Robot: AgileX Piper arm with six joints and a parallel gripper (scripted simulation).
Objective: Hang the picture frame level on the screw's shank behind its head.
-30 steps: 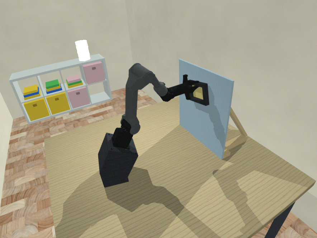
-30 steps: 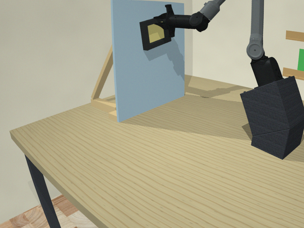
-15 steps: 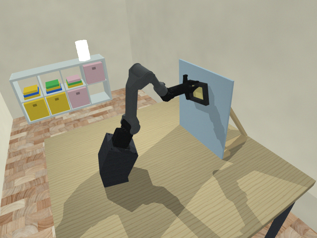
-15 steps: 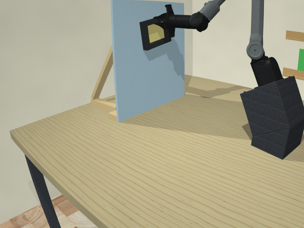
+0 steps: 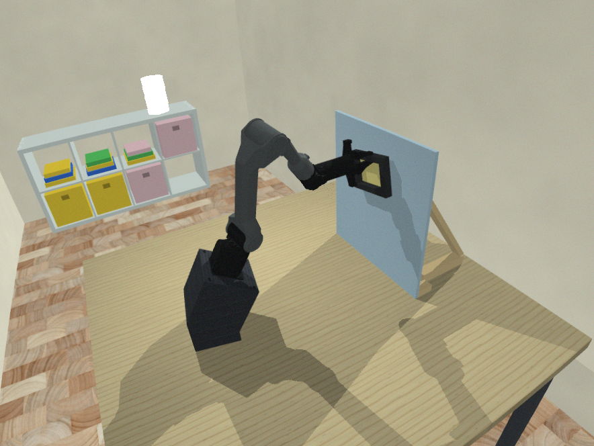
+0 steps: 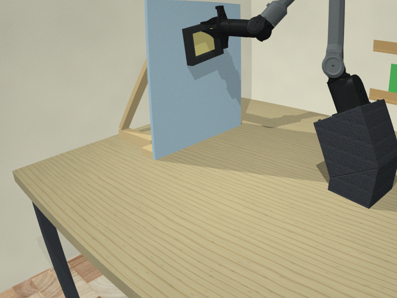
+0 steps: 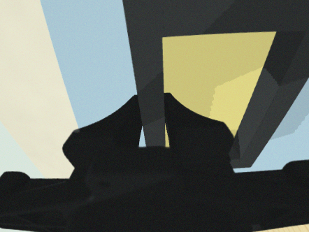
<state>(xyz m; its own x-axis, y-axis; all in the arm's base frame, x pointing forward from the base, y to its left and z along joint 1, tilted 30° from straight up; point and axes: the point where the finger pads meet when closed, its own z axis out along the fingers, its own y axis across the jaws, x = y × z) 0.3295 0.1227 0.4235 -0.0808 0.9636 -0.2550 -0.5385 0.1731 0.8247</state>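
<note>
The picture frame (image 5: 373, 176) is black with a yellow middle. It is high against the upright light-blue panel (image 5: 384, 201) and also shows in the exterior view (image 6: 202, 45) and in the wrist view (image 7: 210, 80). My gripper (image 5: 357, 160) is shut on the frame's top bar, and the fingers pinch that bar in the wrist view. In the exterior view the gripper (image 6: 214, 30) holds the frame's upper right part. The frame looks tilted. The screw is hidden behind the frame.
The panel stands on the wooden table, propped from behind by a wooden brace (image 6: 134, 96). The arm's dark base (image 5: 218, 299) sits near the table's middle. A white shelf (image 5: 115, 163) with coloured boxes stands on the floor behind.
</note>
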